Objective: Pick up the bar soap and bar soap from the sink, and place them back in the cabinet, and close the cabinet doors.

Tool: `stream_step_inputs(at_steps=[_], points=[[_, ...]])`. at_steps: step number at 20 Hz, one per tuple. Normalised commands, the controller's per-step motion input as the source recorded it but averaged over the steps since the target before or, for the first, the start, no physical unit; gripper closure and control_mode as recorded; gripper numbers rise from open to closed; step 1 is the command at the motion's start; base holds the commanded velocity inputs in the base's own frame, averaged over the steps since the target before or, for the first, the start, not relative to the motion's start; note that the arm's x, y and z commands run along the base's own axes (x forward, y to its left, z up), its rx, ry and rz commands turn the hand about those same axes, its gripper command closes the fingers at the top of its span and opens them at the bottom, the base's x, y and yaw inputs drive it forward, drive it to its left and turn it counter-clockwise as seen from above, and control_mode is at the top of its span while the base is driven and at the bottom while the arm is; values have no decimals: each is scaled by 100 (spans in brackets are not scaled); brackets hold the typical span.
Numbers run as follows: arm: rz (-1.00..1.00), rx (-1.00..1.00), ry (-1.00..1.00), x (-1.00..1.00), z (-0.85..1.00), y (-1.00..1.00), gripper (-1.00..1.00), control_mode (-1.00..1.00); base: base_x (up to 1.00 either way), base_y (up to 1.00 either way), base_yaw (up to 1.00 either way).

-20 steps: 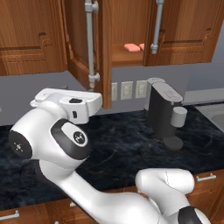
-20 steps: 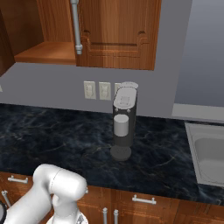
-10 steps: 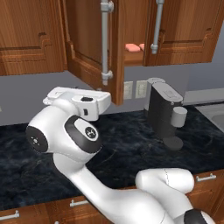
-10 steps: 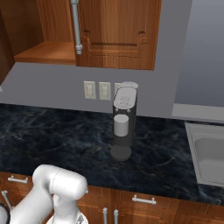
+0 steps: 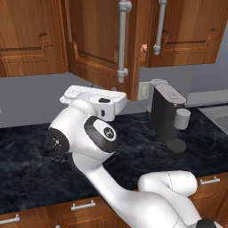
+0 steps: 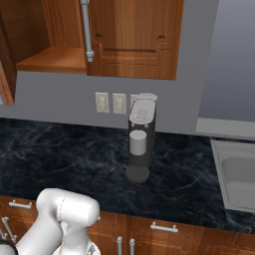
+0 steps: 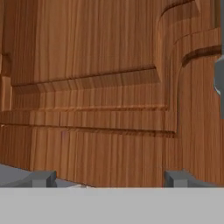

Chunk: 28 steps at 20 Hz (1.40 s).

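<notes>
The cabinet (image 5: 147,26) hangs above the counter. Its left door (image 5: 95,40) is swung most of the way toward shut, its long silver handle (image 5: 122,40) near the middle. The right door (image 5: 187,31) looks shut, or nearly so. In the narrow gap between the cabinet doors a sliver of one pink bar soap (image 5: 143,48) shows; the other is hidden. My hand (image 5: 95,99) sits just below and against the left door. In the hand view my gripper (image 7: 111,179) is open, nothing between its tips, facing the door's wood panel (image 7: 96,96) at very close range. The sink (image 6: 236,174) lies at the right.
A dark coffee machine (image 5: 167,113) stands on the black marble counter (image 5: 26,164) right of my arm. Wall sockets (image 6: 110,103) sit behind it. The cabinet's bare wood shelf (image 6: 50,60) shows in the right base view. Low drawers with short handles (image 6: 163,228) run below.
The left cabinet door has swung rightward toward shut, its handle now near the gap. My hand and arm moved right with it. The soap is now mostly covered.
</notes>
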Motion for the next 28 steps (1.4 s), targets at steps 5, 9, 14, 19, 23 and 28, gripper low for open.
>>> stream_step_inputs(at_steps=[5, 9, 14, 19, 23, 28], points=[[-5, 0, -2, 19, 0, -27, -100, -100, 0, 0, 0], [-6, 0, 0, 28, 0, -22, -100, -100, 0, 0, 0], [-6, 0, 0, 29, 0, -18, -100, -100, 0, 0, 0], [-2, 0, 0, 24, 0, -28, -100, -100, 0, 0, 0], [0, 0, 0, 23, 0, -41, -100, -100, 0, 0, 0], [0, 0, 0, 32, 0, -41, -100, -100, 0, 0, 0]])
